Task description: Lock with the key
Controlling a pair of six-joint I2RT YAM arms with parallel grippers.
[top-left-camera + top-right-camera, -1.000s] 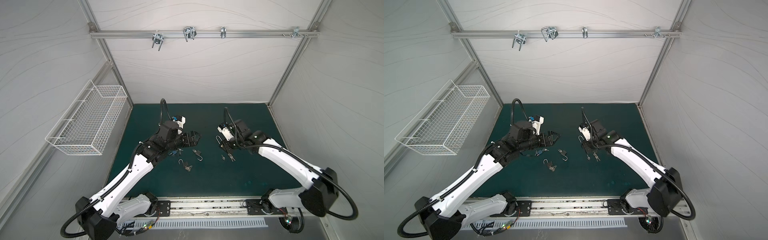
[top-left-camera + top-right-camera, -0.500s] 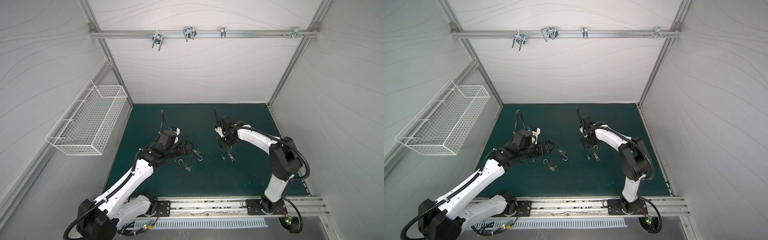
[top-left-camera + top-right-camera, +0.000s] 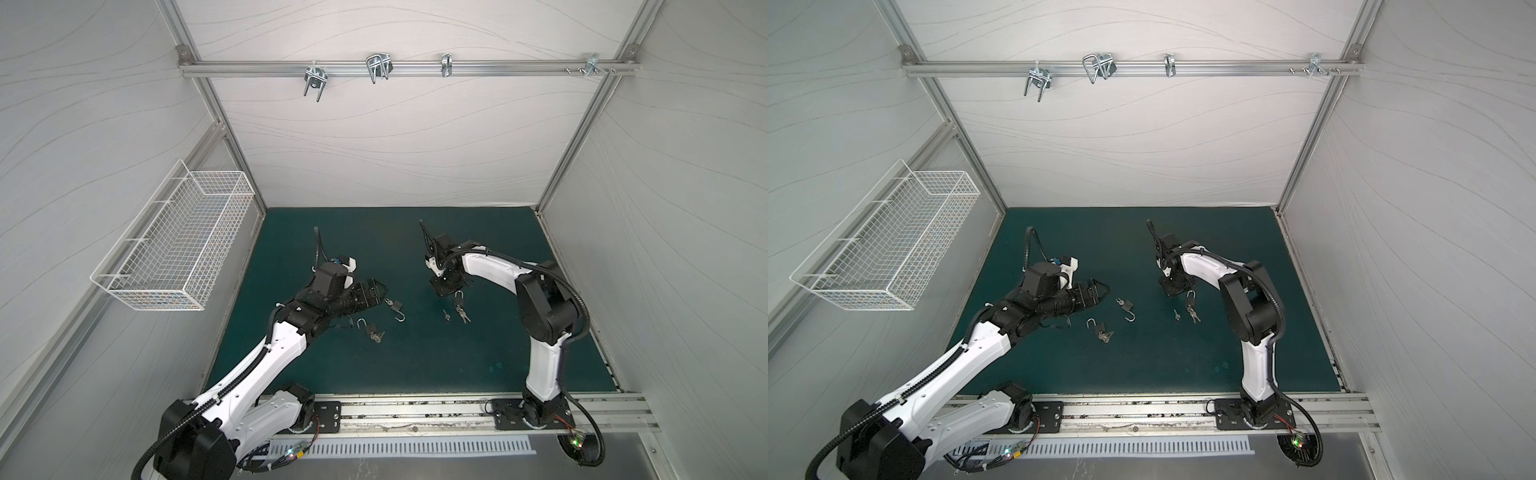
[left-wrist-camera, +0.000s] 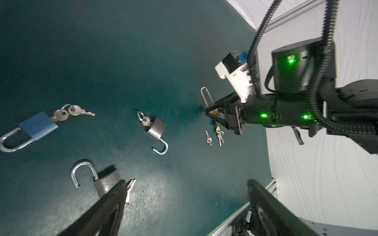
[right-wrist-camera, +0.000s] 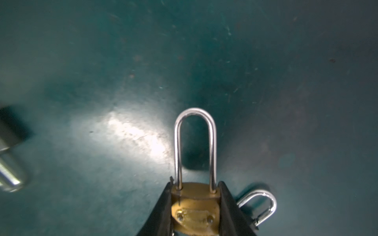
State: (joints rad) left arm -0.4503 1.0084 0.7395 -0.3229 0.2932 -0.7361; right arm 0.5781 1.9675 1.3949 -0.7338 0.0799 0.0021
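The left tool (image 4: 186,183) hangs over the table (image 3: 415,365), fingers wide apart, nothing between them. Below it lie a blue lock (image 4: 38,127), shackle shut and keys at its base, a grey lock (image 4: 106,181) just beside one finger, and a second grey lock (image 4: 156,130). Both grey ones have the shackle swung open and a key in place.

Further right, loose keys (image 4: 208,138) lie on the table near the right tool (image 5: 195,183). That tool is clamped on the body of the brass lock (image 5: 195,196), one finger on each narrow side, with the long shackle pointing away from it. Both shackle legs seem to enter the body, but how deep is hard to tell.

The step looks like fetching a key with the free tool while the right one steadies the lock. To do it well:
- Take a key by its bow, leaving the blade free.
- Reach across without nudging the grey locks.
- Turn the lock's base toward the incoming key, since the keyway is not in view.
- Keep the clamp firm, so the turning key does not twist the lock between the fingers.

Which key fits cannot be told.
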